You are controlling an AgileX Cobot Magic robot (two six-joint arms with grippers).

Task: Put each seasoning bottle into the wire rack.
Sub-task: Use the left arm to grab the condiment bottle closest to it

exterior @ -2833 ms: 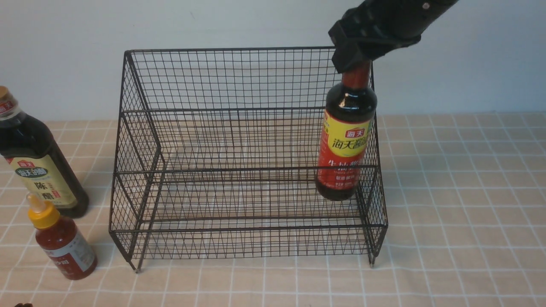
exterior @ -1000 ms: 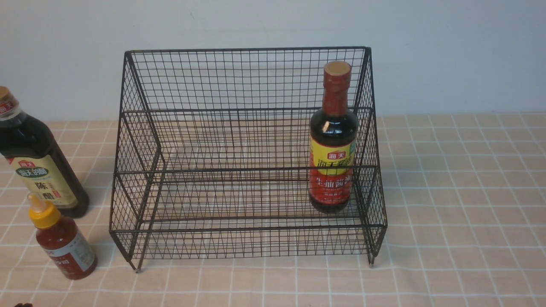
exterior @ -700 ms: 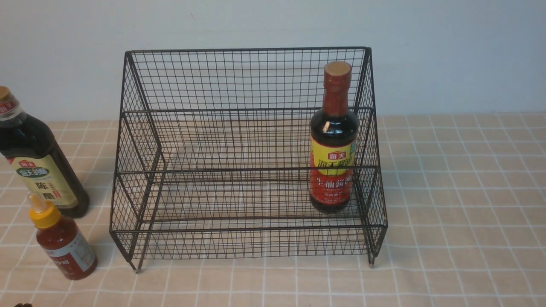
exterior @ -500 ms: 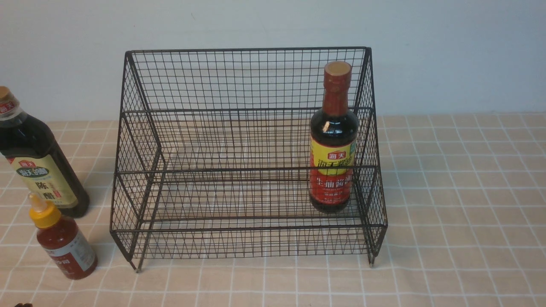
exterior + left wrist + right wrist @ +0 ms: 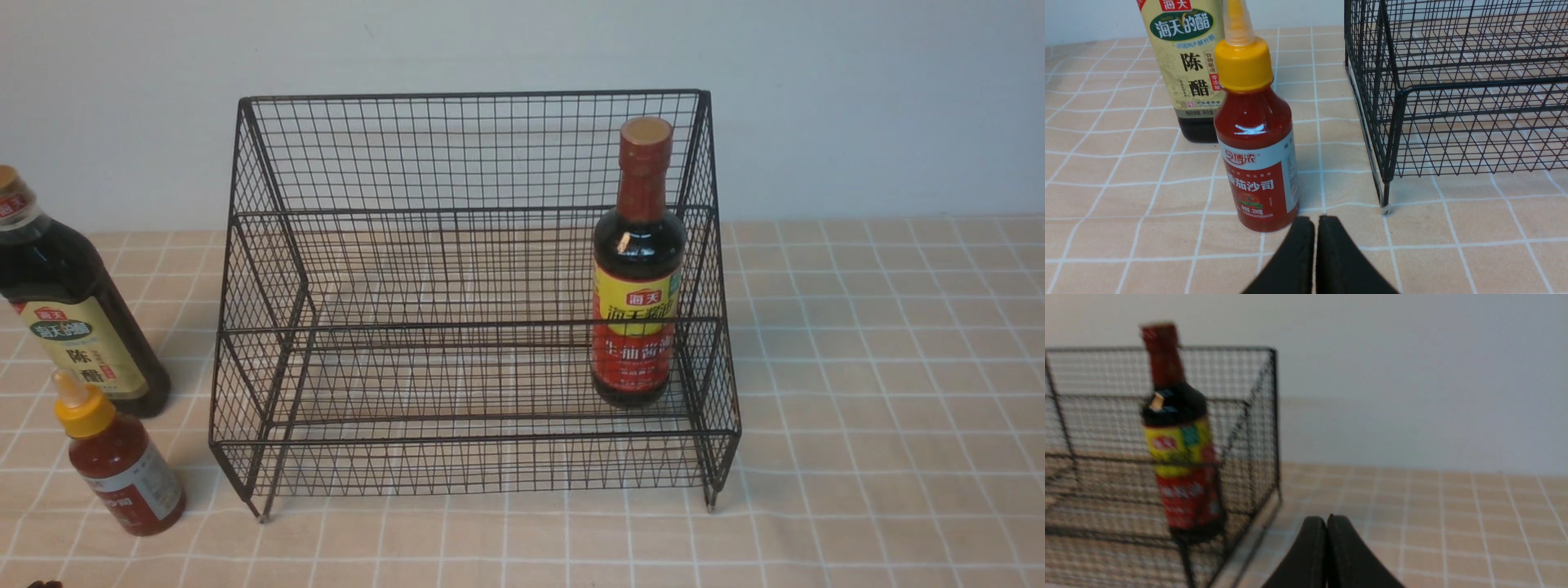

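One red sauce bottle [image 5: 1255,155] just ahead of closed left gripper [image 5: 1315,221].

so: tall dark bottle with red neck and red-yellow label [image 5: 639,269] no longer hangs tilted from right gripper [image 5: 1326,519]. now stands free and upright in black wire-mesh rack [image 5: 457,147], right end, a bit lower and further left than before. right gripper gone from front view, now pressed shut with nothing in it, out past rack's right side.

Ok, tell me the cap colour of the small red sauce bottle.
Yellow nozzle cap; clearest in the left wrist view.
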